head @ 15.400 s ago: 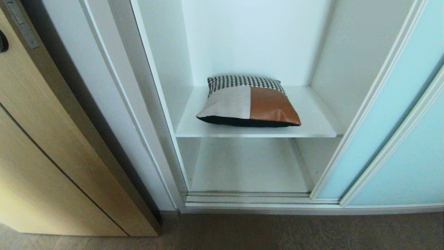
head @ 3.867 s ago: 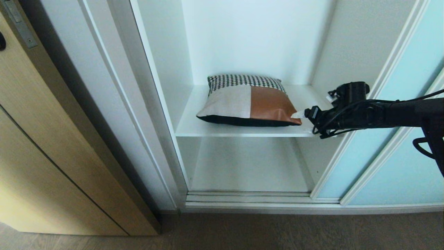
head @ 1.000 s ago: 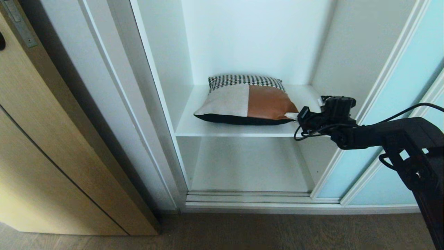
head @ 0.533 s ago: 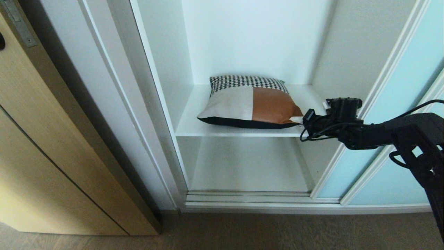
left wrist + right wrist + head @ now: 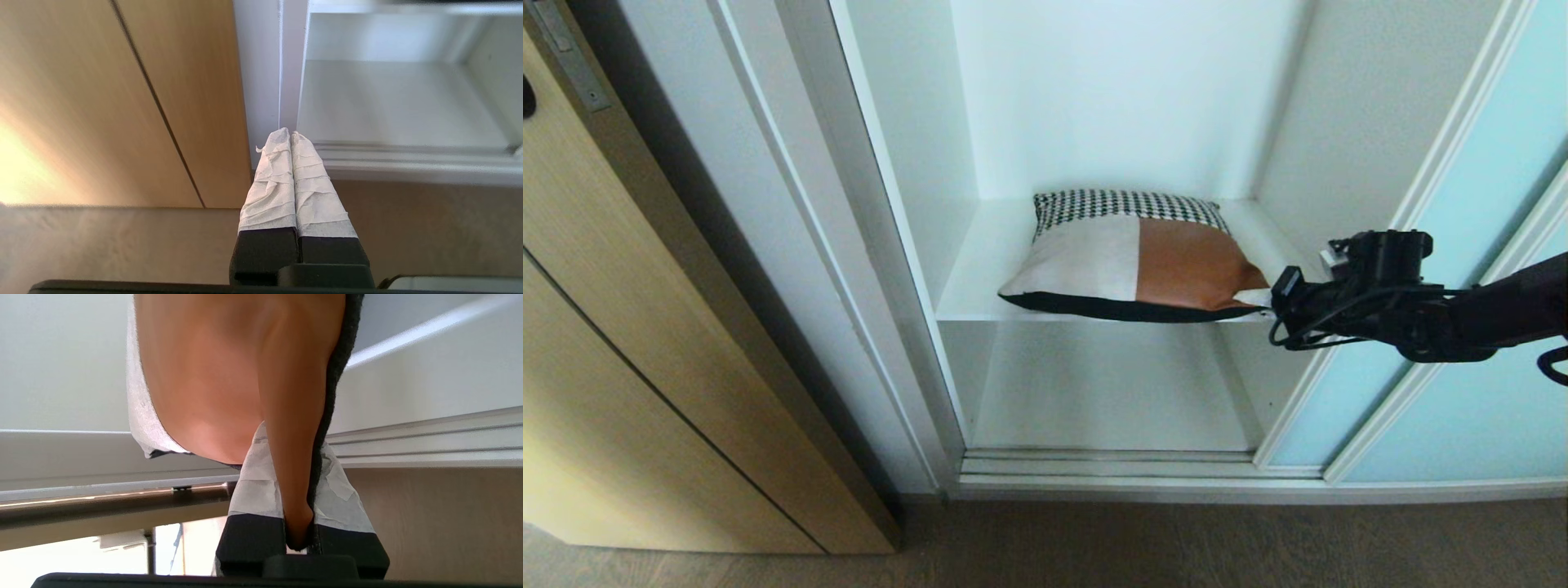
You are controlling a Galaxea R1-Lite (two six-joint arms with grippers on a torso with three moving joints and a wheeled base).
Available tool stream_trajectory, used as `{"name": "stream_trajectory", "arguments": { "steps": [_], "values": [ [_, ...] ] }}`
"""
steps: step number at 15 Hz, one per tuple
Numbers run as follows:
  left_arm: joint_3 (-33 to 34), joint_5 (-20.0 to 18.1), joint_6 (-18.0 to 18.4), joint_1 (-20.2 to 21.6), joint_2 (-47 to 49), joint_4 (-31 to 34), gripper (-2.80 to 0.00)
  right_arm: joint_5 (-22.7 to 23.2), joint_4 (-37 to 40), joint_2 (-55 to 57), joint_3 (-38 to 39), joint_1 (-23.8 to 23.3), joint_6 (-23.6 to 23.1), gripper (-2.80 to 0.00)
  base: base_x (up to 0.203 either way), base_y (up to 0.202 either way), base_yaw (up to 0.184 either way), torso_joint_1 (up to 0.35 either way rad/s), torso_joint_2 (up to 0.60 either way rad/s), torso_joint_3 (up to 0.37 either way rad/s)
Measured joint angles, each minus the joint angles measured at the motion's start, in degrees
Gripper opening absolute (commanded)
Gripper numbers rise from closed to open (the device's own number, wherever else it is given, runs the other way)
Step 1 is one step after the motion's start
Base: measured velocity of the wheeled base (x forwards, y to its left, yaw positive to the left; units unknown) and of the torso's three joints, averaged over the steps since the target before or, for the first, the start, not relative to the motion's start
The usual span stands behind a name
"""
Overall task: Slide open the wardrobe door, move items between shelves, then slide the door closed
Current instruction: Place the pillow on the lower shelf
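On the upper shelf (image 5: pixel 980 294) of the open wardrobe, your right gripper (image 5: pixel 1264 299) has its jaws clenched on the patchwork cushion (image 5: pixel 1135 261) at its rust-brown corner. You're mid-transfer; next, draw it clear and lower it to the shelf below (image 5: pixel 1094 392). One cushion, two shelves, two sliding doors (image 5: pixel 1462 245). Left gripper (image 5: pixel 291 139) is pressed closed, empty.

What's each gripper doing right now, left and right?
Left gripper: shut, holding nothing, parked low by the wardrobe frame.
Right gripper: shut on the cushion, pinching its rust-brown corner at the shelf's front edge.
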Motion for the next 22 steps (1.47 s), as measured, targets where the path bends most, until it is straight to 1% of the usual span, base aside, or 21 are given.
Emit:
{"name": "stream_trajectory", "arguments": {
  "steps": [2,7,9,11,12,13,14,16,18,20,22],
  "values": [
    [0.0,0.1,-1.0,0.0,0.0,-0.1,-2.80,0.0,-0.1,-2.6,2.7,-0.7,-0.1,-2.80,0.000,0.000,0.000,0.000,0.00,0.000],
    [0.0,0.1,-0.7,0.0,0.0,0.0,-2.80,0.0,-0.1,-5.6,5.5,-0.6,0.2,-2.80,0.000,0.000,0.000,0.000,0.00,0.000],
    [0.0,-0.2,0.8,0.0,0.0,0.1,-2.80,-0.1,0.0,-5.6,5.6,-0.3,0.3,-2.80,0.000,0.000,0.000,0.000,0.00,0.000],
    [-0.2,-1.0,4.2,0.0,0.0,1.0,-2.80,-0.1,0.0,-5.6,6.2,-0.4,0.5,-2.80,0.000,0.000,0.000,0.000,0.00,0.000],
    [-0.9,-1.1,5.1,0.0,0.1,2.5,-2.80,-0.1,0.0,-5.6,6.6,-0.5,0.5,-2.80,0.000,0.000,0.000,0.000,0.00,0.000],
    [-2.2,-1.1,5.2,0.0,0.2,4.1,-2.80,-0.1,-0.1,-5.6,6.8,-0.6,0.5,-2.80,0.000,0.000,0.000,0.000,0.00,0.000],
    [-4.6,-1.0,5.1,0.0,0.5,6.1,-2.80,-0.2,-0.1,-5.5,7.1,-0.6,0.5,-2.80,0.000,0.000,0.000,0.000,0.00,0.000],
    [-11.1,-1.2,4.5,0.0,3.4,8.1,-2.80,-0.1,-0.1,-5.3,7.5,-0.9,0.4,-2.80,0.000,0.000,0.000,0.000,0.00,0.000],
    [-18.3,-1.9,2.9,-0.1,10.8,8.8,-2.80,-0.2,-0.1,-5.2,7.8,-1.2,0.3,-2.80,0.000,0.000,0.000,0.000,0.00,0.000],
    [-27.0,-4.5,0.5,-0.2,21.0,9.1,-2.80,-0.2,-0.2,-5.2,8.5,-1.4,0.0,-2.80,0.000,0.000,0.000,0.000,0.00,0.000],
    [-34.2,-9.1,-1.7,-0.3,31.7,9.5,-2.80,-0.2,-0.7,-5.1,9.2,-1.8,-0.2,-2.80,0.000,0.000,0.000,0.000,0.00,0.000]
  ]
}}
